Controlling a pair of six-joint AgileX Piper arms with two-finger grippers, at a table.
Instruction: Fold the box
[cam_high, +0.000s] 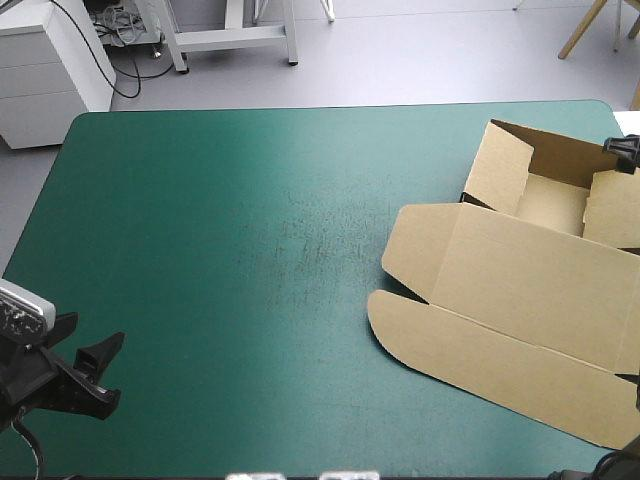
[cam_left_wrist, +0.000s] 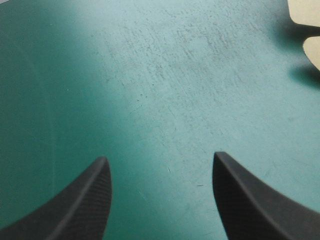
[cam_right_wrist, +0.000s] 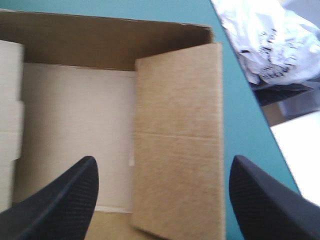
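Note:
The brown box (cam_high: 530, 270) lies at the table's right side. Its far part is a tray with walls raised, and its wide lid sheet (cam_high: 500, 340) lies flat toward the near edge. My right gripper (cam_right_wrist: 165, 160) hovers open over the tray, above a side flap (cam_right_wrist: 177, 140) that leans inward over the tray floor (cam_right_wrist: 75, 135). In the high view only a black bit of it (cam_high: 627, 152) shows at the right edge. My left gripper (cam_high: 108, 372) is open at the near left corner, far from the box. Beyond its fingers (cam_left_wrist: 160, 157), two lid corners (cam_left_wrist: 305, 12) show.
The table's right edge (cam_right_wrist: 240, 110) runs close beside the tray. Past that edge lies crumpled white plastic wrap (cam_right_wrist: 270, 45). Bare teal-green cover (cam_high: 250, 250) stretches between my left gripper and the box.

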